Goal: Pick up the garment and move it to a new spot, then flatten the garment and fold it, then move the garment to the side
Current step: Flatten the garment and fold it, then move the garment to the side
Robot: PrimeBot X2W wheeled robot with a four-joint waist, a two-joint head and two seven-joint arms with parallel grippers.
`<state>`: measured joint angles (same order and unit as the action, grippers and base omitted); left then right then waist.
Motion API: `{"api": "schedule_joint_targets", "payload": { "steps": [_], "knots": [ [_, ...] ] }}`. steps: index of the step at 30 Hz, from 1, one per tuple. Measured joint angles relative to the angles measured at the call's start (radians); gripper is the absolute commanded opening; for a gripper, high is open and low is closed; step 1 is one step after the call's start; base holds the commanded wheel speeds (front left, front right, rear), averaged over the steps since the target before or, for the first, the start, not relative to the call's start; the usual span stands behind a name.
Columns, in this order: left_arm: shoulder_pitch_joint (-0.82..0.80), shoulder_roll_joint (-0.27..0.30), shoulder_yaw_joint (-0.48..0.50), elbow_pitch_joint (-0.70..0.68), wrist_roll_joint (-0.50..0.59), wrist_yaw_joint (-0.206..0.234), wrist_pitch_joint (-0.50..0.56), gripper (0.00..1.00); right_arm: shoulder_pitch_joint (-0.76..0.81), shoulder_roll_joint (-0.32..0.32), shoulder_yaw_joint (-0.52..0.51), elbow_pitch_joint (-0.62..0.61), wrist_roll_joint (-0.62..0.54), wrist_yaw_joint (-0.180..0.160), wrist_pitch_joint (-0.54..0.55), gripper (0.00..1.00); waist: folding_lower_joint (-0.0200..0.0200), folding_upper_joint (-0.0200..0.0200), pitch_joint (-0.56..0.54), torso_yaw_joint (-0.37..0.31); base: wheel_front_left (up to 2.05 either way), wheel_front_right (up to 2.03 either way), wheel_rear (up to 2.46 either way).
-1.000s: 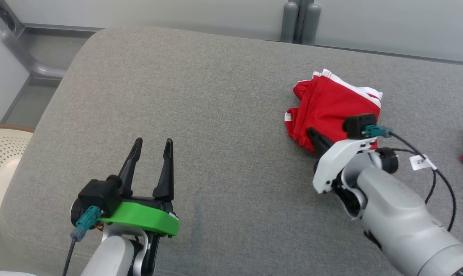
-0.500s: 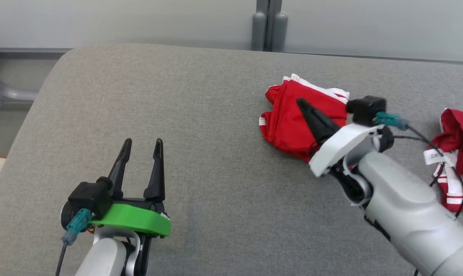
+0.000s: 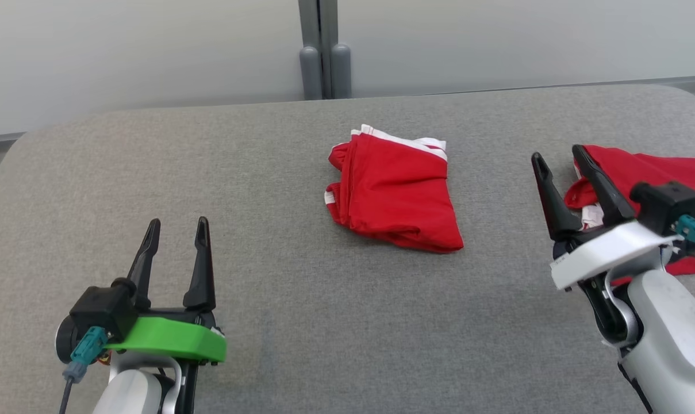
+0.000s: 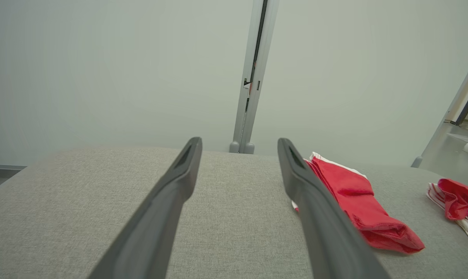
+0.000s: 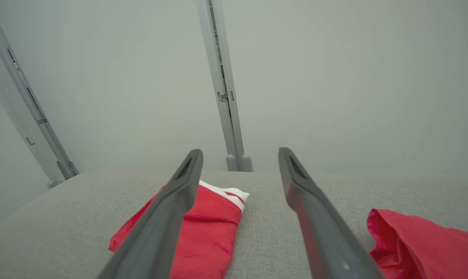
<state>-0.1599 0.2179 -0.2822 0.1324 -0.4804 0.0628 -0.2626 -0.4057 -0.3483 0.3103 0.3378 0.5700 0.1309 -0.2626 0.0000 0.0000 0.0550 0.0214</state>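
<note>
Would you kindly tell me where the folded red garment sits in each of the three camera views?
Head view: the folded garment lies mid-picture on the grey cushion.
Left wrist view: lower right, its near edge hidden by a finger.
Right wrist view: lower left, partly hidden by a finger.
Shared landmark: the grey post on the wall behind the garment.

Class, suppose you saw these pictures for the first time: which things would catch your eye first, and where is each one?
The folded red garment with white trim stands out most, lying alone in the middle of the grey padded surface. A second, crumpled red garment lies at the far right, behind the open fingers of the right gripper. At lower left, the left gripper draws the eye with its bright green collar.
</note>
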Motion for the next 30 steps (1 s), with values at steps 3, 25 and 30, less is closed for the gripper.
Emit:
{"api": "schedule_joint_targets", "payload": {
  "steps": [3, 25, 30],
  "knots": [
    [0.015, 0.001, 0.013, 0.005, 0.018, -0.007, 0.000, 1.00, 0.074, 0.015, -0.055, -0.026, -0.038, 0.000, 0.000, 1.00, 0.0000, 0.0000, -0.008, -0.025, 0.00, 0.00, 0.00],
    [0.092, -0.048, 0.115, 0.026, 0.153, -0.045, 0.000, 1.00, 0.273, 0.128, -0.230, -0.151, -0.185, 0.000, 0.017, 1.00, 0.0000, 0.0000, -0.053, -0.034, 0.00, 0.00, 0.00],
    [0.088, -0.059, 0.124, 0.028, 0.166, -0.056, 0.000, 1.00, 0.259, 0.132, -0.229, -0.137, -0.184, 0.000, 0.069, 1.00, 0.0000, 0.0000, -0.036, -0.028, 0.00, 0.00, 0.00]
  ]
}}
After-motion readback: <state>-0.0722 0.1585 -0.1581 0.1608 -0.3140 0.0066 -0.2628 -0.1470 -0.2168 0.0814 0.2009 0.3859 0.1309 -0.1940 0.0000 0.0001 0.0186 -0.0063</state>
